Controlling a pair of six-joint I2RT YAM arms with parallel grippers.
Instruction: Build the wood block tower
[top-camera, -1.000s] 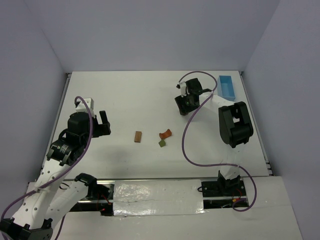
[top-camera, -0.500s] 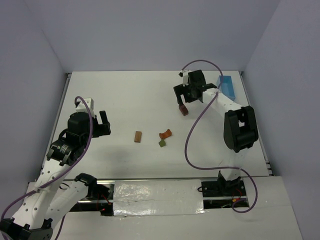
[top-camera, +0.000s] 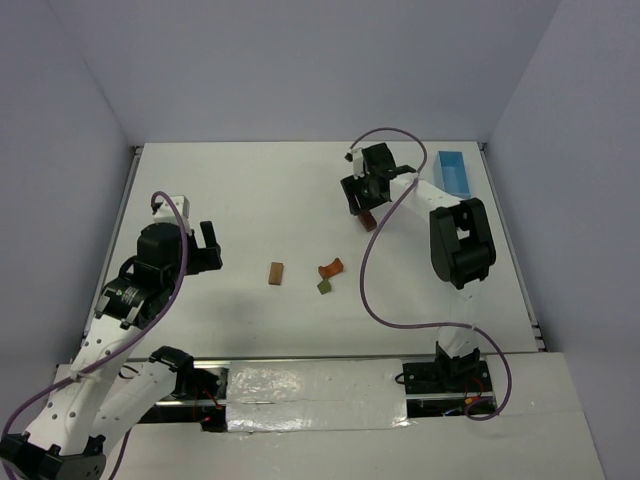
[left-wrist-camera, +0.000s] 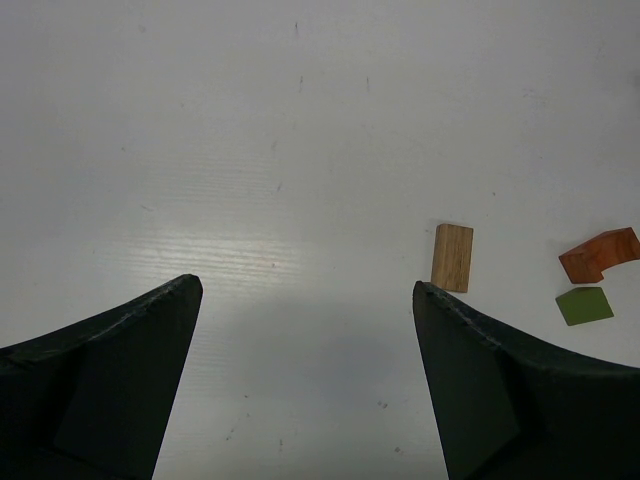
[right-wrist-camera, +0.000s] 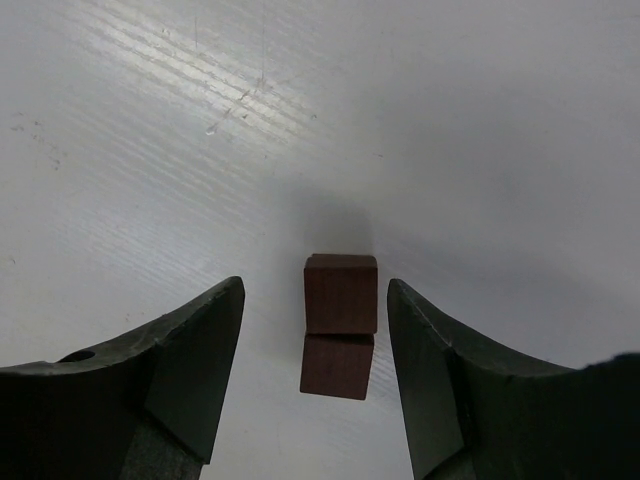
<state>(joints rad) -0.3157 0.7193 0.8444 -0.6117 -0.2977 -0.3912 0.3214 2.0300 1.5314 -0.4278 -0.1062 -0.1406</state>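
Having shifted left, the right end effector (right-wrist-camera: 313, 287) is straddling the dark red block (right-wrist-camera: 340, 325) in the upper right of the top view, jaws apart and not touching it. The left end effector (left-wrist-camera: 305, 290) is gaping wide. The tan block (top-camera: 276, 273) and orange block (top-camera: 331, 268) are lying unstacked mid-frame, so the tower looks unstarted.

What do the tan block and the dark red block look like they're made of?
Tan block: bare wood, it seems; fine lengthwise grain shows, and the surface looks matte and unpainted.
Dark red block: probably wood that is painted or stained; the colour is even and matte, the edges are crisp, and no grain is visible.
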